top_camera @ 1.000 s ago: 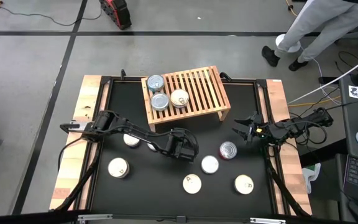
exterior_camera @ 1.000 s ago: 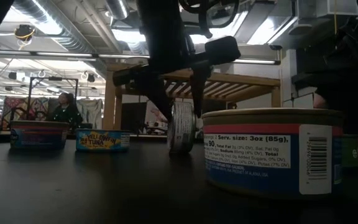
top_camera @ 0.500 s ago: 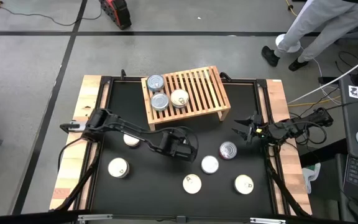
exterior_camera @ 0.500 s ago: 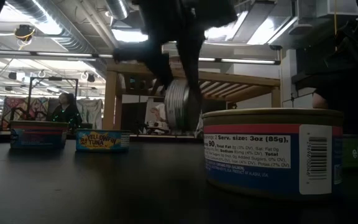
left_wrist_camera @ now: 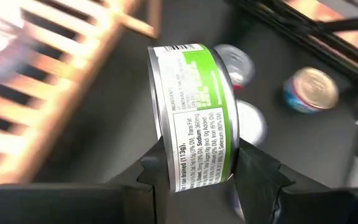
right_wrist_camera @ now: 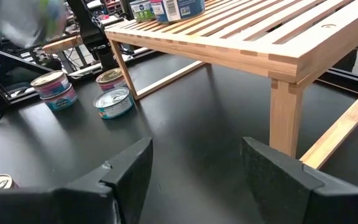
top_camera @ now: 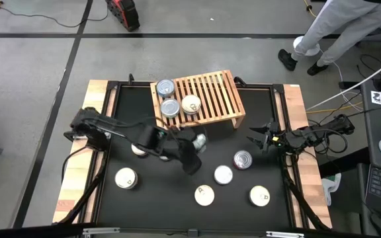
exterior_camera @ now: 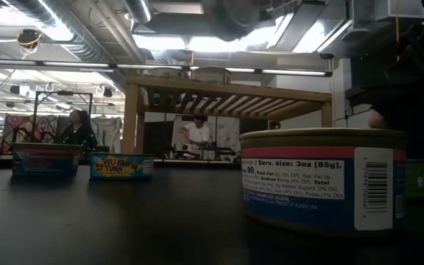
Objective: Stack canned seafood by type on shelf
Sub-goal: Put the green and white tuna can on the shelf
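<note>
While right end effector (top_camera: 262,140) waits open, left end effector (left_wrist_camera: 196,163) clamps green-labelled tin (left_wrist_camera: 194,114) edgewise.

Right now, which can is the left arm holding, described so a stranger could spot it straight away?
Start at the wooden shelf at the back of the black table. Just in front of its front edge, the left gripper holds one can on edge, off the tabletop. It has a green side label and alone is gripped; the others lie flat.
</note>
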Tool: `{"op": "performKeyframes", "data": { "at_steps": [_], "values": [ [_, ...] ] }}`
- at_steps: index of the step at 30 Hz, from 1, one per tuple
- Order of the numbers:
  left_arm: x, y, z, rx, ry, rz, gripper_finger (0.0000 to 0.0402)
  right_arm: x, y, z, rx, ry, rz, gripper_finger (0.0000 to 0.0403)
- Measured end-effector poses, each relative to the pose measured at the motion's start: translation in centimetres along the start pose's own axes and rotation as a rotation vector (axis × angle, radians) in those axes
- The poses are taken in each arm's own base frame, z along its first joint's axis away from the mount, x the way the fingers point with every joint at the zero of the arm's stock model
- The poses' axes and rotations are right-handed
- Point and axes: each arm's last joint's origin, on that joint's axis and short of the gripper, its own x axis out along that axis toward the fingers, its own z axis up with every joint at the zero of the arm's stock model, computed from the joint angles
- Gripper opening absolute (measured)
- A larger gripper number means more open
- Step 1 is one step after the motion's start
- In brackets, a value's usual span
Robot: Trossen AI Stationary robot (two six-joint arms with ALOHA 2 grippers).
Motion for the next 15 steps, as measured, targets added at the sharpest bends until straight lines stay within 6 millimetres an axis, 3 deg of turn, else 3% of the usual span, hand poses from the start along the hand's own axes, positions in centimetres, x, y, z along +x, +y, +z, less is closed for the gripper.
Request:
{"op": "performKeyframes", "data": {
  "at_steps": [8, 15],
  "values": [
    [-5.3, 5.4, 1.7, 0.103, -0.109, 0.234, 0.0131, 0.0, 0.0, 0.0, 0.01, -0.003, 0.002, 0.0243],
    [-5.6, 8.8, 2.5, 0.279, -0.047, 0.44, 0.0131, 0.0, 0.0, 0.1, 0.014, -0.005, 0.003, 0.0243]
  ]
}}
